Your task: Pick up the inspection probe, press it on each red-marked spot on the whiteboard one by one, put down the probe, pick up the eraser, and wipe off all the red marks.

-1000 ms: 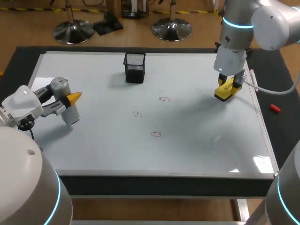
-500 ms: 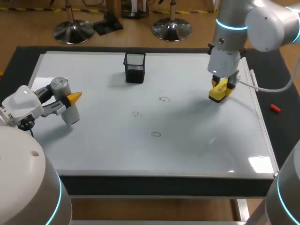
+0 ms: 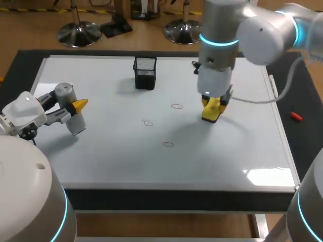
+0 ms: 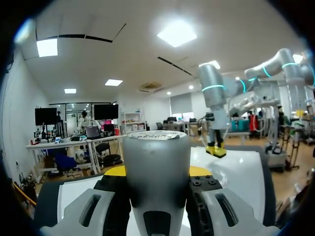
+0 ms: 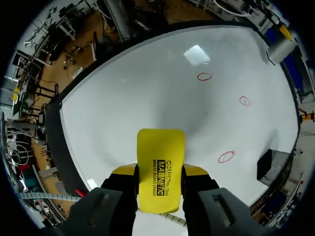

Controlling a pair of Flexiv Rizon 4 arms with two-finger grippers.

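My right gripper [image 3: 212,107] is shut on a yellow eraser [image 3: 211,112], held low over the whiteboard [image 3: 101,156] just right of the farthest red mark [image 3: 177,106]. Two more red marks [image 3: 147,122] [image 3: 168,144] lie nearer the front. In the right wrist view the eraser [image 5: 160,162] sticks out between the fingers, with the three red rings [image 5: 226,157] [image 5: 244,101] [image 5: 204,76] ahead of it. At the board's left, my left gripper [image 3: 75,109] is shut on the grey cylindrical probe [image 3: 70,115], lifted off the board. The probe [image 4: 156,172] stands in the lower middle of the left wrist view.
A black mesh cup [image 3: 145,72] stands at the back of the board, left of the eraser. A small red object [image 3: 295,116] lies on the dark table right of the board. A white pen [image 3: 273,81] rests along the board's right edge.
My right arm has carried the eraser leftward across the board, from near the right edge to beside the farthest red mark. The left arm and probe have stayed still.
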